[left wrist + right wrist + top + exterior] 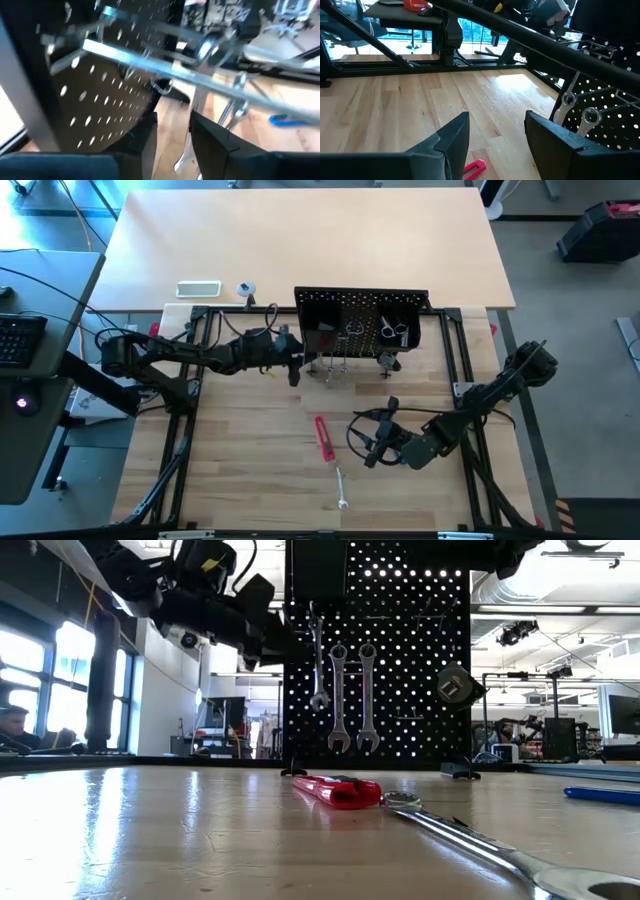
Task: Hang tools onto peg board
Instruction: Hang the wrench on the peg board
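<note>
On the wooden table (240, 470), the left gripper (296, 367), fingers parted beside the peg board (340, 310), should back away straight, sparing the hung wrenches (340, 695); right gripper (372, 450) waits open.

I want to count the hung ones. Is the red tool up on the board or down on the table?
Down. The red tool lies flat on the table, in front of the peg board.

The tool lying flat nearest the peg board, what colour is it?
Red; the red tool shows best in the low view.
</note>
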Tool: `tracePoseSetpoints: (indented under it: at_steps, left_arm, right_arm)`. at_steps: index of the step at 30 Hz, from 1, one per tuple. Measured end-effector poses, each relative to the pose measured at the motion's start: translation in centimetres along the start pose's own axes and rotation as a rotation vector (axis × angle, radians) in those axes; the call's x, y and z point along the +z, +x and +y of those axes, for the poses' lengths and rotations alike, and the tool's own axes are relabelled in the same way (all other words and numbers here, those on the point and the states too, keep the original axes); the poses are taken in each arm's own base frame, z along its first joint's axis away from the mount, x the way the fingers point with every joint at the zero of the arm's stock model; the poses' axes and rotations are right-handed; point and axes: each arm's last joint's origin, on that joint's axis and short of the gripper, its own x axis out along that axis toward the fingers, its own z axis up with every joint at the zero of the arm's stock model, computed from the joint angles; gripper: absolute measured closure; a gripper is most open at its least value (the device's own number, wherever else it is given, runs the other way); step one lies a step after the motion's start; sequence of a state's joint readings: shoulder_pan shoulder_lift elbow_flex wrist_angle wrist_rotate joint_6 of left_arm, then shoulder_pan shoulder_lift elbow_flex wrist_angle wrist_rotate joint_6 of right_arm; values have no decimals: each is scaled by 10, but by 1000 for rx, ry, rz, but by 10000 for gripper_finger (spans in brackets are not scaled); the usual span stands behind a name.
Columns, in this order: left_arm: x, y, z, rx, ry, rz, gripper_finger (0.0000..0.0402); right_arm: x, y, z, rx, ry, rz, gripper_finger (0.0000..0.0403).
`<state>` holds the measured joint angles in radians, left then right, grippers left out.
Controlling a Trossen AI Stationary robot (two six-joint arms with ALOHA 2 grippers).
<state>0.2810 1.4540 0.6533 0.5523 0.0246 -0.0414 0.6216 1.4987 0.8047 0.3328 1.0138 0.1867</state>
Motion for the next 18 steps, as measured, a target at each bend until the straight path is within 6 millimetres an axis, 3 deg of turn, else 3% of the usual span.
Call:
tracePoseSetpoints:
  at_steps: [11,18]
  left_arm:
    - [-22,-2,-1,7,-14,227,246]
    - [-37,-7,-21,-83,-27,385,245]
  right_arm:
    - [-5,-9,6,49,-2,29,217]
    - [-26,-15,12,260,110,240,217]
